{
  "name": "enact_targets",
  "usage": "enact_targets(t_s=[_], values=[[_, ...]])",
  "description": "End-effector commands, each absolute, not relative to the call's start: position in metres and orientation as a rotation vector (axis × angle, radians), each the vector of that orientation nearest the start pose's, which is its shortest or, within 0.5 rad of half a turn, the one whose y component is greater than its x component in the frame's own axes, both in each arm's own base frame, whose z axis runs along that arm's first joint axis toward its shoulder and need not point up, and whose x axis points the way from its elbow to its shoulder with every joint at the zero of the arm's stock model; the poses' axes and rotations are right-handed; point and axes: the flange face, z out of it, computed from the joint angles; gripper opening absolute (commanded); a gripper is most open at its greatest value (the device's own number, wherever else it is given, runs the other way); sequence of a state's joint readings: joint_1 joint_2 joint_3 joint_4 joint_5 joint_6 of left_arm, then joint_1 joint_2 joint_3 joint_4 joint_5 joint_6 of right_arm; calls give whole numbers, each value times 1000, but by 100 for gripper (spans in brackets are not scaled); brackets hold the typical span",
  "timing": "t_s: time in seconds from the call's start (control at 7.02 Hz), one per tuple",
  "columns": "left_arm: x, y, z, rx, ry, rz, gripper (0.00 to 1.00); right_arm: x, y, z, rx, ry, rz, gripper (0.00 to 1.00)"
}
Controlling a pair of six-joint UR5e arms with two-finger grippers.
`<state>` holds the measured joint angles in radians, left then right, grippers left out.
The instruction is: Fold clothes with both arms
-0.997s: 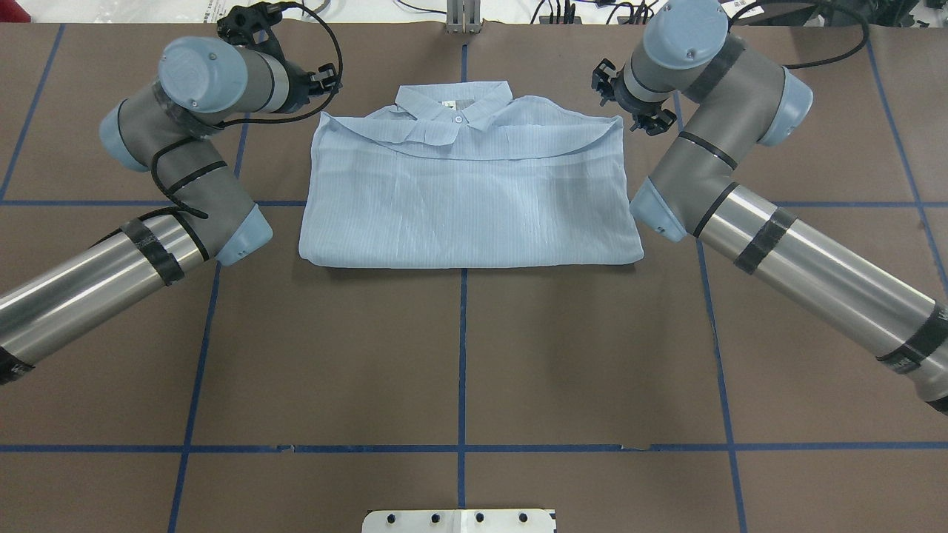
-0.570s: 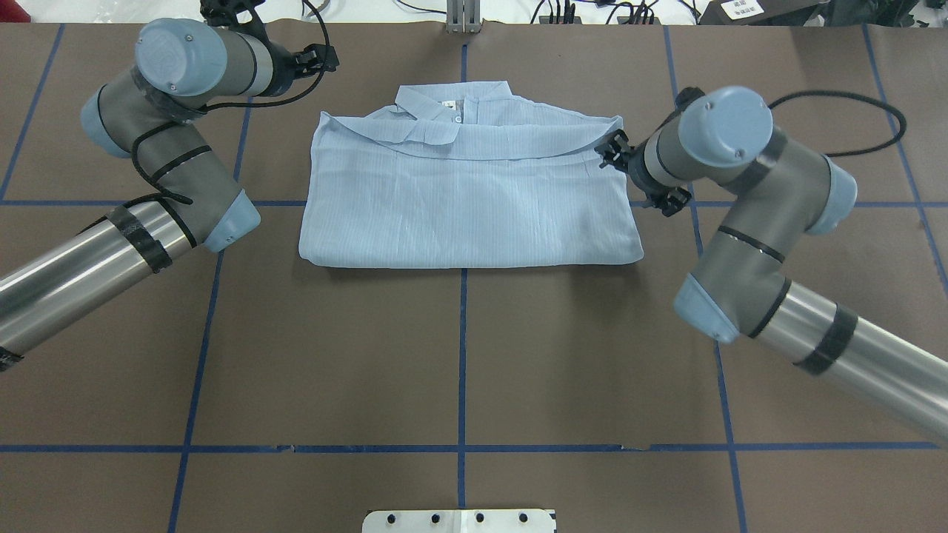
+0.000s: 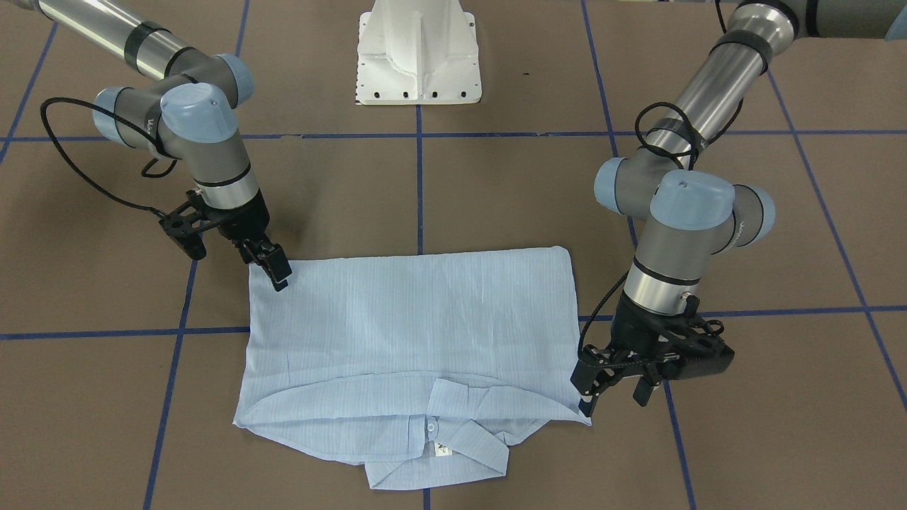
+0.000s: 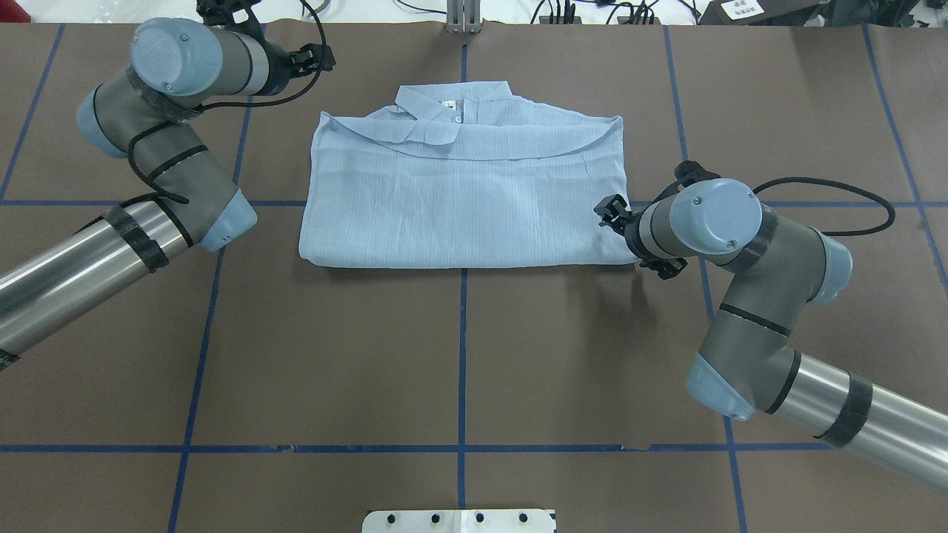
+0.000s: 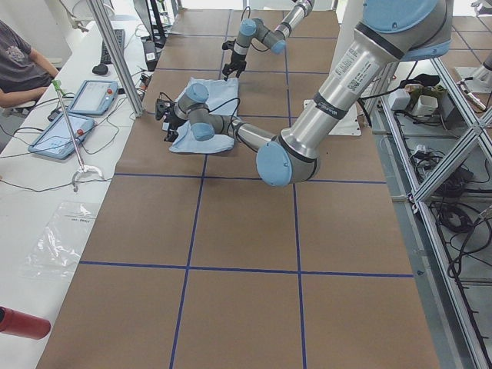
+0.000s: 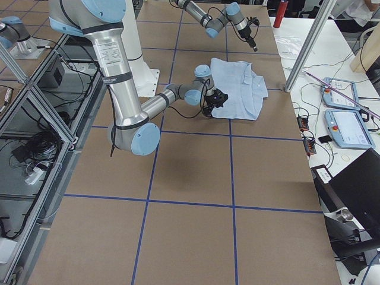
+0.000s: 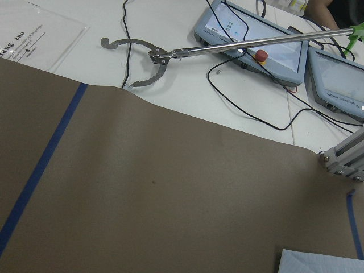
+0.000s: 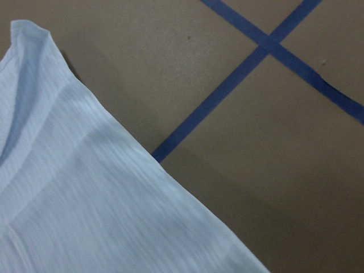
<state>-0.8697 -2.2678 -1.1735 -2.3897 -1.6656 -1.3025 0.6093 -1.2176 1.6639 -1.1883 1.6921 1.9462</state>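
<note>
- Movement noted: in the last 1 second the right gripper (image 3: 276, 275) has run along the outer edge of the shirt (image 4: 466, 200). It went from beside the collar-side shoulder corner to the folded corner nearest the robot.
- Shirt position: unchanged. It lies flat on the table (image 4: 459, 355) as 1 folded rectangle, collar on the far side. It sits directly inboard of the right gripper, with its near corner at the fingertips. Whether they touch the cloth cannot be told.
- Right gripper state: the fingers are parted, fully open. The right wrist view shows the shirt's edge flat and undisturbed, with no cloth lifted.
- Left gripper (image 3: 614, 398): fingers spread, holding nothing. It has backed slightly outward and hangs just outside the far shoulder corner. From it, the shirt lies inboard and toward the robot.
- Assessment: the 2 grippers stand at diagonally opposite corners, so no matched hold on 1 edge is set up. The next fold is judged to be in preparation, not begun.
</note>
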Motion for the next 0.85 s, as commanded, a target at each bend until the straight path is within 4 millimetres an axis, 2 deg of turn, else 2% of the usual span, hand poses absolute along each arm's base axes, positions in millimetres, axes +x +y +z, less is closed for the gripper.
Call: enact_targets(t_s=[0.0, 0.14, 0.28, 0.71], values=[[408, -676, 326, 538, 999, -484, 100, -459, -465, 393, -18, -850, 877, 90], [408, -676, 326, 539, 999, -484, 100, -458, -464, 393, -22, -852, 882, 39], [409, -675, 327, 537, 998, -483, 100, -457, -463, 392, -25, -853, 878, 0], [409, -675, 328, 537, 996, -484, 100, -454, -460, 391, -33, -859, 871, 0]])
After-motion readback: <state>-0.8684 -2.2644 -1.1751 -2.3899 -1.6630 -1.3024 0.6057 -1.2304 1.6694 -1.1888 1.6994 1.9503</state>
